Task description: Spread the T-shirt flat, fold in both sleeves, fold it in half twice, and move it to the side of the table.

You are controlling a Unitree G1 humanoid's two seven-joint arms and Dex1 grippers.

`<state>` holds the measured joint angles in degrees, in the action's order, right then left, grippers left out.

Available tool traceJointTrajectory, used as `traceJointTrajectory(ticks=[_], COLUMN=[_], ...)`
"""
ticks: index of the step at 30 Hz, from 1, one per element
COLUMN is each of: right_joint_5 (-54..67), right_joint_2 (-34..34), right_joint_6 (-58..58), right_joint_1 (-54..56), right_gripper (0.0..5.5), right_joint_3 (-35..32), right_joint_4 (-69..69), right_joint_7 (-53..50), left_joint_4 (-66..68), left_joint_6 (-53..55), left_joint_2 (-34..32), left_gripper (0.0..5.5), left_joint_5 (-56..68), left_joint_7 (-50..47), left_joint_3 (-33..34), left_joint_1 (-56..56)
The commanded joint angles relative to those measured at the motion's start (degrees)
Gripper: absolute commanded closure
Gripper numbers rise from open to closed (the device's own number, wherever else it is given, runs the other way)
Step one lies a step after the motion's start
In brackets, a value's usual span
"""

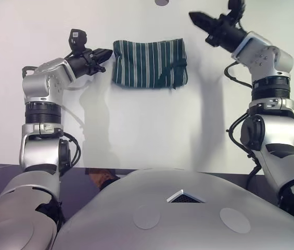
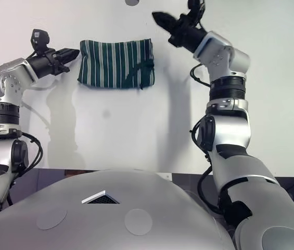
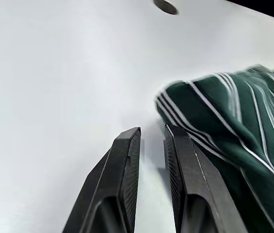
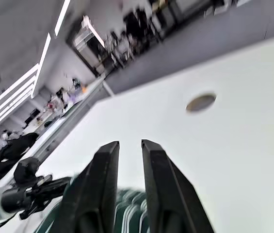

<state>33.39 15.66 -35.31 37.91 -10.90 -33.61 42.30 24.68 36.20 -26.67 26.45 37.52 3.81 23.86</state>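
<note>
Left wrist view: my left fingers (image 3: 127, 165) stand nearly together, a thin slit between them and nothing in it, low over the white desk (image 1: 152, 130) and just left of the dark green, white-striped cotton T-shirt (image 1: 149, 63). My right fingers (image 4: 103, 174) are just as narrow and bare, raised above the desk to the right of the cloth. The shirt lies far and centred as a compact rectangle, so I judge the folding done and the carry to the side is what's left. To do it well I'd widen the left fingers first, slide one under the stacked left edge, pinch every layer, and bring the right fingers down on the right edge so the bundle travels level without falling apart.
</note>
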Motion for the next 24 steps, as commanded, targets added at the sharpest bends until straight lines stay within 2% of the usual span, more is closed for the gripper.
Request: traceJointTrajectory(ticks=[1,3,5,6,9,13,15,17,22,24], right_joint_5=[-4.4,-6.6,-9.8,-11.0,-14.0,-22.9,-25.0,-23.7,-11.8,-10.6], right_joint_2=[-2.8,-6.7,-10.3,-11.4,-13.2,-13.4,-11.9,-6.5,9.1,10.8], right_joint_6=[3.7,4.8,6.9,7.8,10.0,13.5,15.5,18.0,24.6,25.9], right_joint_1=[-5.5,-6.8,-5.7,-5.1,-4.0,-3.4,-4.2,-8.4,-23.9,-27.0], right_gripper=[4.84,5.17,5.46,5.5,5.5,5.5,5.5,5.5,5.5,5.5], right_joint_3=[9.4,15.7,19.0,19.5,19.3,20.1,19.2,14.3,-10.3,-13.8], right_joint_4=[14.1,16.2,10.3,7.0,-1.2,-19.8,-24.8,-26.9,-26.3,-25.5], right_joint_7=[2.4,3.7,2.8,2.1,-0.3,-12.8,-17.3,-23.6,-41.7,-44.1], left_joint_4=[2.6,4.0,4.9,5.0,5.3,6.3,7.5,10.2,8.1,6.6], left_joint_6=[-5.4,-8.6,-10.9,-11.5,-12.2,-13.6,-13.8,-11.3,-13.8,-15.5], left_joint_2=[1.2,2.5,3.8,4.2,4.8,3.7,3.3,3.8,5.7,5.9], left_gripper=[4.56,4.87,5.18,5.44,5.48,5.48,5.48,5.48,5.48,5.48], left_joint_5=[-0.6,-0.1,-0.8,-1.2,-1.7,-3.6,-5.1,-6.0,-5.9,-6.2], left_joint_7=[-3.2,-4.5,-4.7,-4.5,-3.9,-6.5,-10.0,-13.8,-14.8,-15.1], left_joint_3=[5.0,7.5,7.6,7.1,6.7,7.8,8.6,9.0,8.9,8.8], left_joint_1=[-0.2,1.0,2.4,2.8,3.4,3.9,4.5,7.0,6.1,4.1])
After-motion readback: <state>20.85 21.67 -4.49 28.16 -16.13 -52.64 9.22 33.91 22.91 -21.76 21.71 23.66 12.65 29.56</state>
